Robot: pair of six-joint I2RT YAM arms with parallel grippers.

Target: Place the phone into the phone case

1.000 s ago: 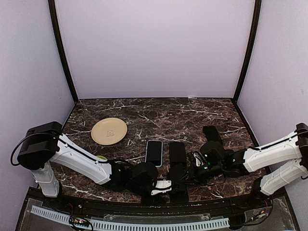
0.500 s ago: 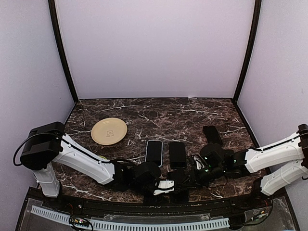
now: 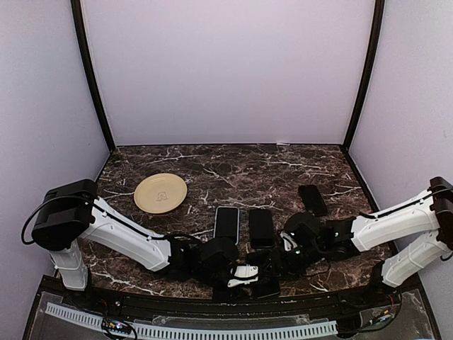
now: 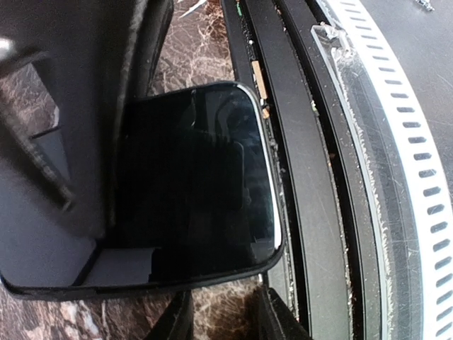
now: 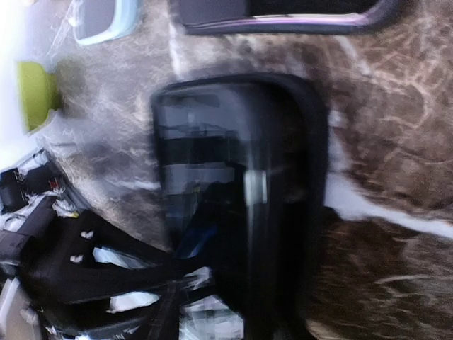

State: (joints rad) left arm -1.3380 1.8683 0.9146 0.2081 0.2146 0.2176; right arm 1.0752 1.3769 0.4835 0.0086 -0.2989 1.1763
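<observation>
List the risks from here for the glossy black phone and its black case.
The glossy black phone looks only part-seated in the black case, so a hard push could skew or jam it. Both lie at the near edge of the dark marble table, beside the black rail, and a nudge might slide them off.

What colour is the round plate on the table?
Pale cream-yellow. The plate shows best in the top external view.

High rear overview plus two close wrist views of one phone
</observation>
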